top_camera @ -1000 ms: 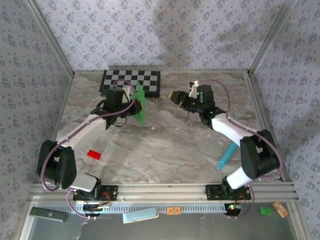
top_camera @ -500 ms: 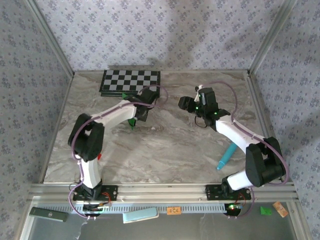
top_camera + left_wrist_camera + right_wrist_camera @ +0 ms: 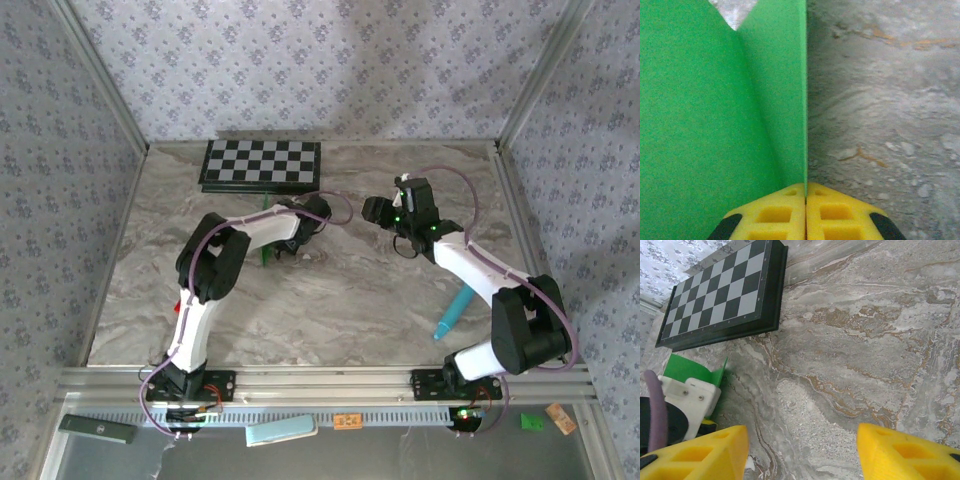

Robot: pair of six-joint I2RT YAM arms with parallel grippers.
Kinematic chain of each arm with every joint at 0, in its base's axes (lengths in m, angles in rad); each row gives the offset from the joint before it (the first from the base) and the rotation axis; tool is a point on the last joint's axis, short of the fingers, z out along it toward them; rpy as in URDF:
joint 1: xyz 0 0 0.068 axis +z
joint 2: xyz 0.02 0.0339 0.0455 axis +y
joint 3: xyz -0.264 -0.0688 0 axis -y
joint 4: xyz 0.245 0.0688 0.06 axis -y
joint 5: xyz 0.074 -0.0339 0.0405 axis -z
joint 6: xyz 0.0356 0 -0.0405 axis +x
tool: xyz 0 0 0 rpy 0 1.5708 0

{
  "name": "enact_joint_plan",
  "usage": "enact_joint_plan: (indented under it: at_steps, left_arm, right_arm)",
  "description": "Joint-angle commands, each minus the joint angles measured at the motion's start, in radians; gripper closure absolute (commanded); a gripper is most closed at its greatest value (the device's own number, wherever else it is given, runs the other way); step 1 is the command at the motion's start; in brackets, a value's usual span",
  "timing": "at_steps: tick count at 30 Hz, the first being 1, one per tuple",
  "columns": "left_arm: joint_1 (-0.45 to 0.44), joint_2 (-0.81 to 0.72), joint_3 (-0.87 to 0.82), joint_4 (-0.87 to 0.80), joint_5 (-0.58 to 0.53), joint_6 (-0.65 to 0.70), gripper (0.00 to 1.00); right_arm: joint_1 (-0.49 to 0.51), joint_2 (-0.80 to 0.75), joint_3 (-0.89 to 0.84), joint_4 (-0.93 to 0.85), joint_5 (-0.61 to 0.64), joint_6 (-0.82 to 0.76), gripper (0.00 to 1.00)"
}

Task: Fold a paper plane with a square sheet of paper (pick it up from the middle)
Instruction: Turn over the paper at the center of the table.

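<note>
The left gripper (image 3: 806, 192) now sits lower than a second ago, near the table's middle, clamped shut on the green sheet of paper (image 3: 700, 125) just near of the checkerboard (image 3: 262, 165). The sheet shows a sharp crease. The right gripper (image 3: 802, 450) stands open.

Bare table (image 3: 350, 300) open at centre, checkerboard (image 3: 262, 165) at the back just left of centre, green paper (image 3: 264, 250) upright mid-left, teal marker (image 3: 455, 310) at right.
</note>
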Motion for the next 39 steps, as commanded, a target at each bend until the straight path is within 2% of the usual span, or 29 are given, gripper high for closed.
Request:
enact_joint_plan:
  at_steps: [1, 7, 11, 22, 26, 29, 34, 39]
  left_arm:
    - [-0.015, 0.022, 0.042, -0.041, -0.004, -0.037, 0.89]
    - [-0.035, 0.027, 0.065, -0.06, 0.055, -0.081, 0.76]
    - [-0.037, -0.004, 0.08, -0.07, 0.108, -0.124, 0.71]
    - [-0.038, -0.174, -0.005, 0.03, 0.513, -0.286, 0.54]
    - [-0.037, -0.27, -0.107, 0.162, 0.693, -0.356, 0.52]
    - [-0.034, -0.335, -0.175, 0.239, 0.766, -0.388, 0.51]
    - [0.045, -0.451, -0.287, 0.305, 0.757, -0.407, 0.51]
    - [0.209, -0.487, -0.427, 0.402, 0.83, -0.445, 0.56]
  right_arm:
    - [-0.008, 0.001, -0.002, -0.011, 0.002, 0.003, 0.39]
    - [-0.008, 0.018, 0.006, -0.01, -0.013, 0.012, 0.4]
    - [-0.009, 0.02, 0.006, -0.006, -0.017, 0.015, 0.4]
    - [-0.015, 0.025, -0.001, -0.003, -0.007, 0.028, 0.4]
    - [-0.017, 0.037, 0.001, 0.005, -0.013, 0.051, 0.4]
    - [-0.017, 0.052, 0.002, 0.016, -0.031, 0.063, 0.39]
    - [-0.01, 0.073, 0.006, 0.03, -0.049, 0.071, 0.39]
    - [0.002, 0.098, 0.021, 0.034, -0.066, 0.078, 0.38]
